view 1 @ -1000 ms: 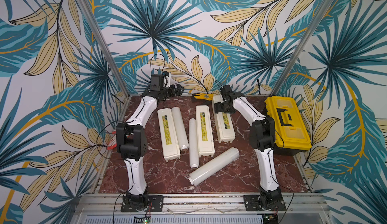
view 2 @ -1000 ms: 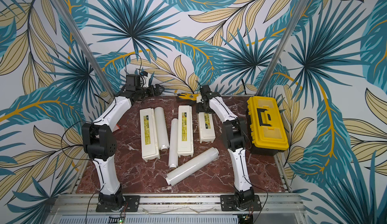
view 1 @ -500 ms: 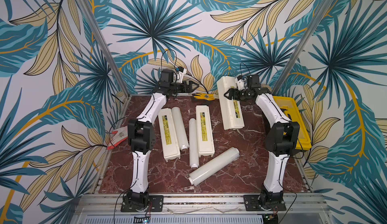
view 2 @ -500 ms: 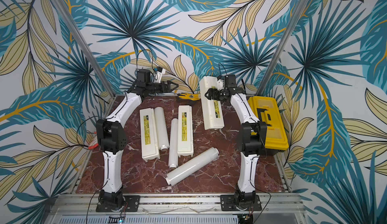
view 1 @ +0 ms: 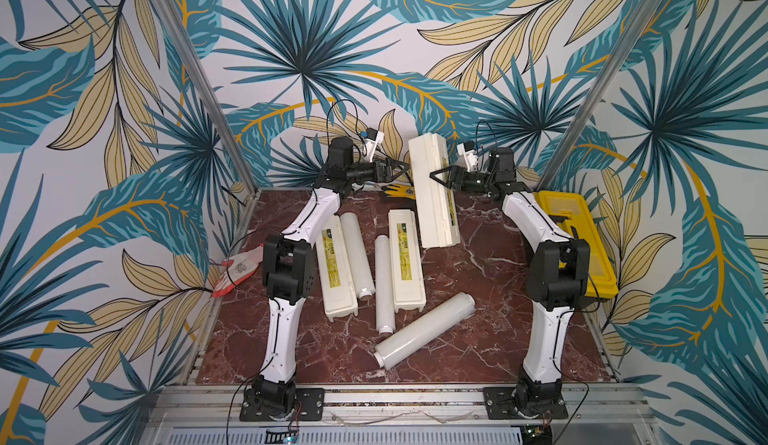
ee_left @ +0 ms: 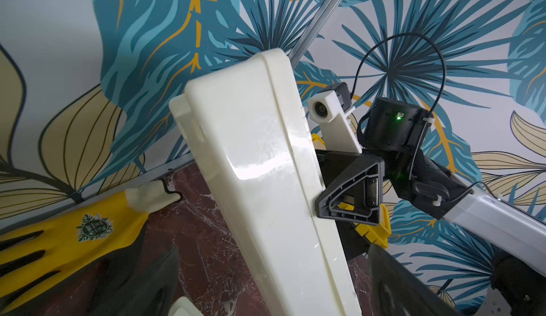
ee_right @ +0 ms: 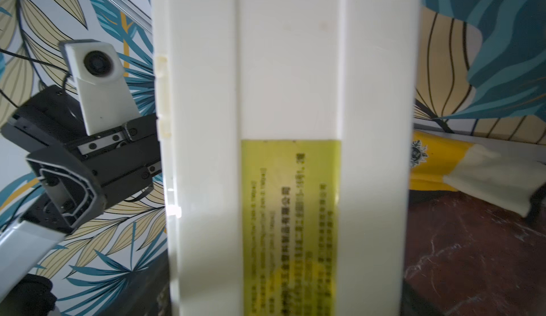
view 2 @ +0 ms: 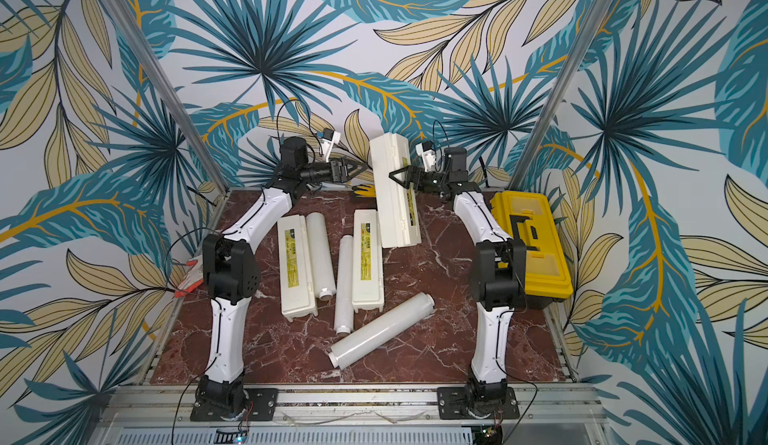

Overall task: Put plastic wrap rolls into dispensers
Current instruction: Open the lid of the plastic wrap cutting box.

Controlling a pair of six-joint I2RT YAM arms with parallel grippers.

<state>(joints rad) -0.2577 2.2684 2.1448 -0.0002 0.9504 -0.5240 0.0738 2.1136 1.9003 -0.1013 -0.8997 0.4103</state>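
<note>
Right gripper (view 1: 437, 174): jaws clamped on the long side of the lifted dispenser (view 1: 432, 206), on its upper half, so it's held. It hangs tilted a little off upright, lid shut, yellow label toward the right wrist camera. We can't tell whether its low end touches the worktop (view 1: 478, 297). Left gripper (view 1: 404, 171): jaws spread wide with nothing in them, level with the right jaws on the opposite side of that dispenser. Its tips are just beside the edge; contact unclear. Below the left jaws, toward the arm bases, the second dispenser (view 1: 336, 272) lies flat, label up, with the first roll (view 1: 357, 262) right alongside it. Below the gap between the two sets of jaws the third dispenser (view 1: 406, 264) lies flat too, the second roll (view 1: 383, 283) along its side. The third roll (view 1: 424, 330) lies diagonal, farthest from the jaws, just past the third dispenser's near end. We see all three rolls outside the dispensers. Yellow toolbox (view 1: 577, 239) sits outboard of the right jaws. Yellow-black glove (view 1: 397, 190) lies on the worktop under the left jaws, and a red-and-white glove (view 1: 237, 270) is at the edge, outboard of the left arm.
</note>
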